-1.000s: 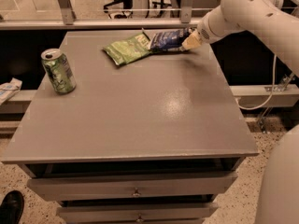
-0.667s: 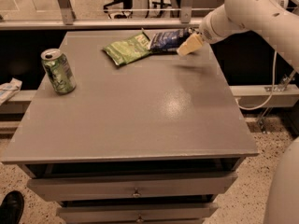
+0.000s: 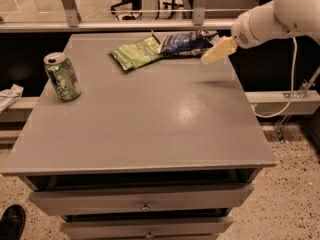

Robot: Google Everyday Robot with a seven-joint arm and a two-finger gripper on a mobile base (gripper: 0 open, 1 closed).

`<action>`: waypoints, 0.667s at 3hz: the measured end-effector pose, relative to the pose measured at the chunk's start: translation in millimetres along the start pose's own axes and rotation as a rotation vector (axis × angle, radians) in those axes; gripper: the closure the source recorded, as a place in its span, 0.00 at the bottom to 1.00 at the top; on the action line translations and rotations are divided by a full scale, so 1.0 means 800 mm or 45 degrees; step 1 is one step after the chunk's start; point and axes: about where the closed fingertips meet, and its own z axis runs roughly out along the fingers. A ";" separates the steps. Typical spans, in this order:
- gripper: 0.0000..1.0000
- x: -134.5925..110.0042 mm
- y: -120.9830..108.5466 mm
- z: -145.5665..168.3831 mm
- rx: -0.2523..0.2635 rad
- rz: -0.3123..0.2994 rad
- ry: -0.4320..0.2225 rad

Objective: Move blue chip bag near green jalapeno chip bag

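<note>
The blue chip bag [image 3: 182, 43] lies at the far edge of the grey table [image 3: 150, 129], its left end touching the right end of the green jalapeno chip bag [image 3: 136, 54]. The green bag lies flat just left of it. My gripper [image 3: 216, 51] hangs above the table just right of the blue bag, a small gap apart from it, on the white arm that comes in from the upper right. It holds nothing that I can see.
A green soda can [image 3: 62, 76] stands upright near the table's left edge. The table has drawers [image 3: 145, 204] below its front edge. A rail and glass partition run behind the table. A dark shoe [image 3: 11, 223] is on the floor at bottom left.
My gripper has drawn back to the right, away from the blue bag it was touching. The blue bag stays lying against the green bag.
</note>
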 end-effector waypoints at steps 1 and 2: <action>0.00 0.025 -0.010 -0.049 -0.071 0.002 -0.122; 0.00 0.036 -0.018 -0.074 -0.072 -0.007 -0.161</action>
